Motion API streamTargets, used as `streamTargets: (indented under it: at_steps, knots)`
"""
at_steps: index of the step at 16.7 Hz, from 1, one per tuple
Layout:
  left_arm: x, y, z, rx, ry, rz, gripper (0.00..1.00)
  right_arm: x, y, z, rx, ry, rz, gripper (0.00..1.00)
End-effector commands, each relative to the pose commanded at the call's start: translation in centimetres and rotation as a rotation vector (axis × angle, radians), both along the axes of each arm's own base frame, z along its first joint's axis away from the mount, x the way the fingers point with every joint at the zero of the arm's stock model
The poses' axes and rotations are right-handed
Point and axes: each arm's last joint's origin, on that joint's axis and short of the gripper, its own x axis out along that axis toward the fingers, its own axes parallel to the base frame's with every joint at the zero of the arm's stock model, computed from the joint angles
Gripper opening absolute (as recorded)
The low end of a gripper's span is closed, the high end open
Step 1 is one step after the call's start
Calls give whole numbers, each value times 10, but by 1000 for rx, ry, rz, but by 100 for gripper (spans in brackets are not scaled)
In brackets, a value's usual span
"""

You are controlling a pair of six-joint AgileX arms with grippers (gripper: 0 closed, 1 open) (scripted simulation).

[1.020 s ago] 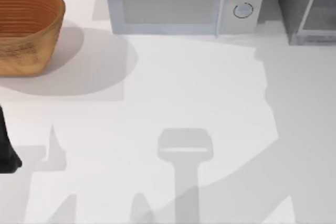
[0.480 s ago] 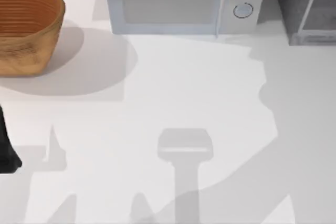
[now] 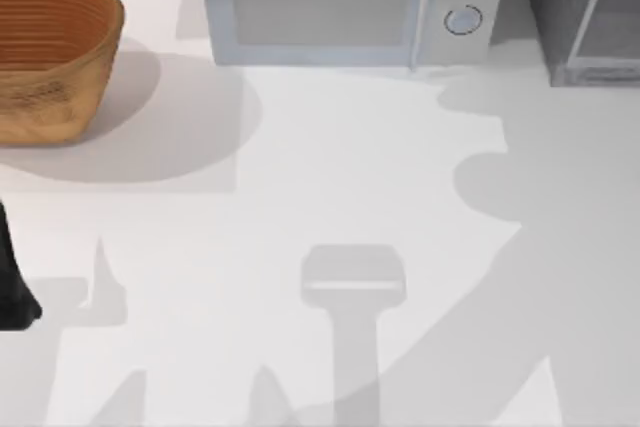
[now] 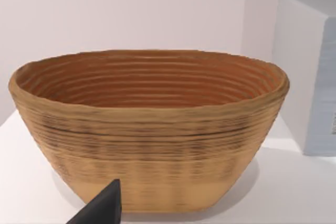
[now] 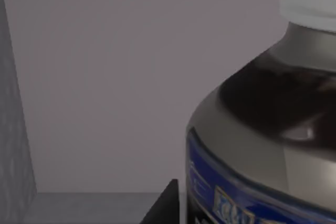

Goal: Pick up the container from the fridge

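Right wrist view puts us inside the fridge [image 5: 10,129], speckled grey wall at one edge, pale back panel behind. The container [image 5: 262,129] looms very close: a jar with a whitish cap, dark glassy body and blue label band, standing upright on the fridge floor. One dark fingertip [image 5: 163,205] of the right gripper pokes in just beside it, so I judge the arm is lining up a grasp; whether those jaws are wide or narrow, I cannot tell. Over at the table's left edge the left arm [image 3: 12,287] sits parked, facing the basket [image 4: 149,129].
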Motion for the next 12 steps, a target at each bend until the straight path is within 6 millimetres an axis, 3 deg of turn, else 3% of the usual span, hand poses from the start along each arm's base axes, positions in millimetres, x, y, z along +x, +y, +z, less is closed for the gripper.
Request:
streamTargets:
  at_steps: [5, 12]
  knots:
    - [0, 0, 0, 0, 0, 0, 100, -9, 1, 1, 3, -1, 5, 0]
    - [0, 0, 0, 0, 0, 0, 100, -81, 1, -5, 8, 20, 1, 0]
